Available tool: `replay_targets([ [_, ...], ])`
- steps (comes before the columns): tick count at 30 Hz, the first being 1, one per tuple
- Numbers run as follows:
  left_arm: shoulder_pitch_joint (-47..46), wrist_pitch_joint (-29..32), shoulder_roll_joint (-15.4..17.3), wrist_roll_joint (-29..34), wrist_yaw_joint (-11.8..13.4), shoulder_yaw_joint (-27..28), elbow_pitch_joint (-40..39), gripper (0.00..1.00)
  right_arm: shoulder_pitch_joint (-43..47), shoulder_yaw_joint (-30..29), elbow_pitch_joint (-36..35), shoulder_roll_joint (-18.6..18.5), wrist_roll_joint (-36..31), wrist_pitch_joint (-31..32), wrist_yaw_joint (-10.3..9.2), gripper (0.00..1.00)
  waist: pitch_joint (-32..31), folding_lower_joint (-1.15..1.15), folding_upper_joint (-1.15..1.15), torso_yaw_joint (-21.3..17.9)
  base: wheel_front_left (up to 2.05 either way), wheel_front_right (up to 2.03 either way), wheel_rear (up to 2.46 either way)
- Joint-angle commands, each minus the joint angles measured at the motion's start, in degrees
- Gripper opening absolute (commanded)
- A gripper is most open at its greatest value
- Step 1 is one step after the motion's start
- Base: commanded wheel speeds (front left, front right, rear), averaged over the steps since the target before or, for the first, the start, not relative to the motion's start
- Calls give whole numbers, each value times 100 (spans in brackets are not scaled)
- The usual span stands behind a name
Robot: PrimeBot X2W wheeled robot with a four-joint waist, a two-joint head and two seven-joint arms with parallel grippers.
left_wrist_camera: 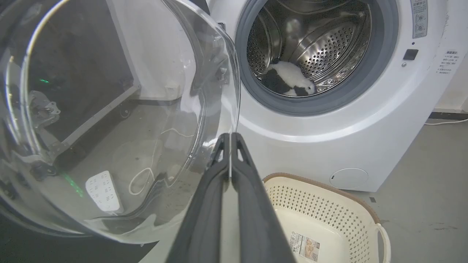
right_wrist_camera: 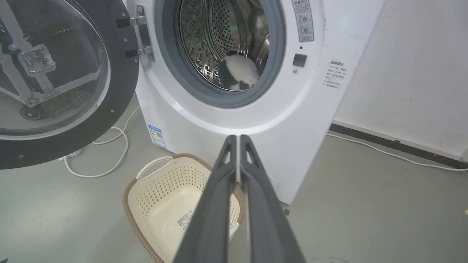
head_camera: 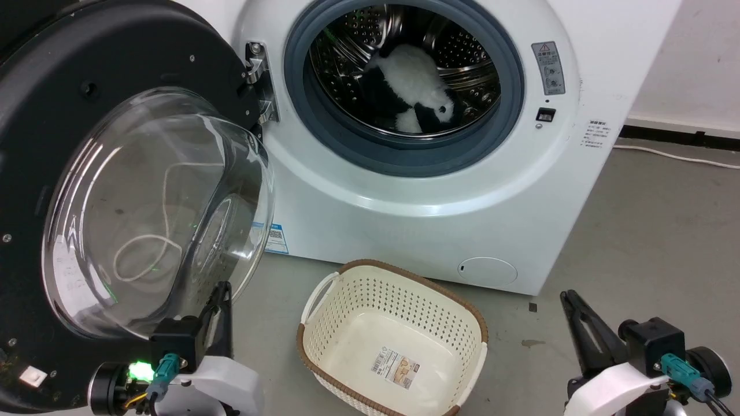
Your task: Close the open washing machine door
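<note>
The washing machine door [head_camera: 87,81] stands swung wide open to the left on its hinge [head_camera: 257,81], its black rim and bulging glass bowl [head_camera: 156,214] facing me. The bowl [left_wrist_camera: 109,117] looms large in the left wrist view, and the door [right_wrist_camera: 120,91] sits at the upper left of the right wrist view. My left gripper [head_camera: 221,287] is shut and empty, its tips just below and beside the bowl's lower right edge. My right gripper [head_camera: 569,296] is shut and empty, low at the right, away from the door. The drum opening [head_camera: 404,75] holds a black-and-white plush toy [head_camera: 410,86].
A cream perforated basket [head_camera: 324,289] with a brown rim stands empty on the grey floor before the machine, between my grippers. The small round white service flap [head_camera: 487,271] is low on the machine's front. A white cable [right_wrist_camera: 109,160] lies on the floor under the door.
</note>
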Motion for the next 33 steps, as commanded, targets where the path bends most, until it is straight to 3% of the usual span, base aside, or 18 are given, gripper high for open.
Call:
replay_targets([
  [1,0,0,0,0,0,0,0,100,1,-1,0,0,0,0,0,100,0,0,0,0,0,0,0],
  [29,58,-335,-1,-371,28,-326,161,100,179,93,121,0,365,-335,1,100,-15,0,0,-15,0,0,0],
  [30,59,-347,-1,-398,29,-335,166,96,185,99,126,0,378,-347,1,100,-16,0,0,-15,0,0,0],
  [31,57,-359,-1,-419,30,-345,166,8,190,104,131,0,391,-359,1,100,-17,0,0,-14,0,0,0],
  [32,57,-371,-1,-435,28,-359,170,0,195,110,137,0,404,-371,1,100,-18,0,0,-13,0,0,0],
  [33,56,-383,-1,-446,21,-374,170,0,201,114,142,0,417,-383,1,100,-20,0,0,-12,0,0,0],
])
